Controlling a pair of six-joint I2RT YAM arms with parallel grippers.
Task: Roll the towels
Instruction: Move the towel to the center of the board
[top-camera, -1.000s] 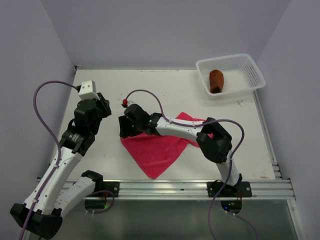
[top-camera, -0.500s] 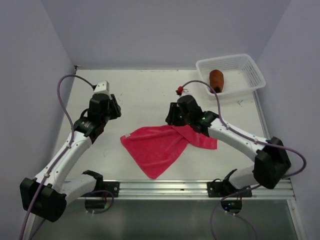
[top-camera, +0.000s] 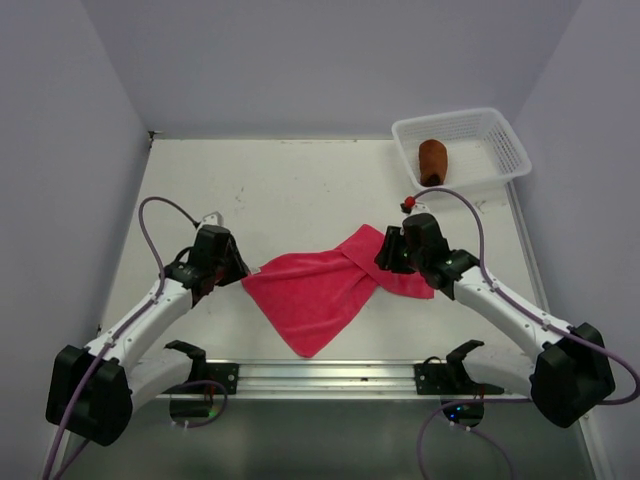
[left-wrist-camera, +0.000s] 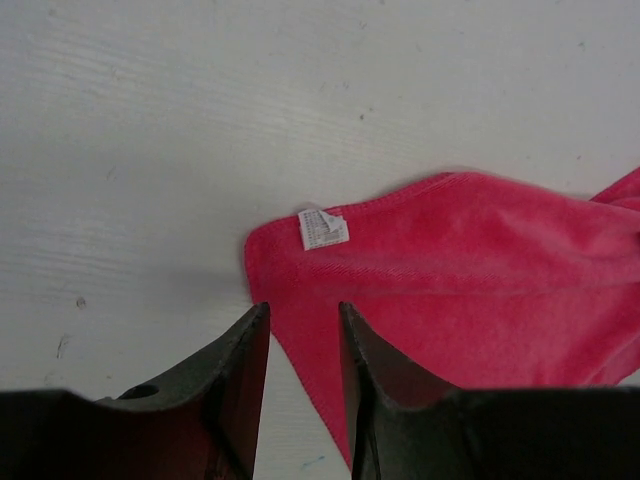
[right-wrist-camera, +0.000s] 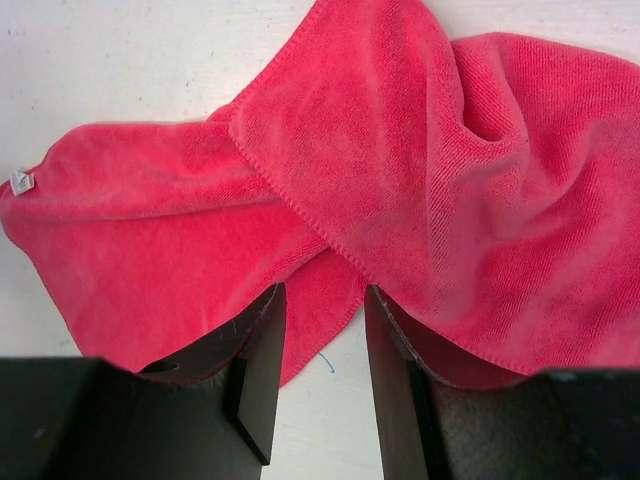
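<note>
From above, the pink towel (top-camera: 315, 295) lies unrolled and rumpled on the table (top-camera: 300, 190), near the middle of the near edge. One pointed corner reaches toward that edge, and its right end is folded over itself. The left gripper (top-camera: 243, 270) sits low at the towel's left corner and the right gripper (top-camera: 385, 255) at the folded right end. This view is too far off to show how either pair of jaws stands. The rust-brown towel (top-camera: 432, 162) is already a tight roll, lying in the white mesh basket (top-camera: 455, 113) at the far right corner of the table.

In the left wrist view, the left gripper (left-wrist-camera: 303, 312) has its fingers partly spread, with a clear gap between them. The pink towel's (left-wrist-camera: 470, 270) hemmed edge runs into that gap, with bare table (left-wrist-camera: 200, 120) beside it. Nothing is visibly pinched. A small white label (left-wrist-camera: 323, 229) sits at the towel's corner just ahead of the fingertips.

In the right wrist view, the right gripper (right-wrist-camera: 325, 292) is likewise partly spread, its fingers low over the towel (right-wrist-camera: 400, 160) where one layer crosses over another (a diagonal hem marks the overlap). Cloth and a sliver of table (right-wrist-camera: 120, 60) show in the gap, and no fold is clamped. The label (right-wrist-camera: 20, 181) peeks in at the far left.
</note>
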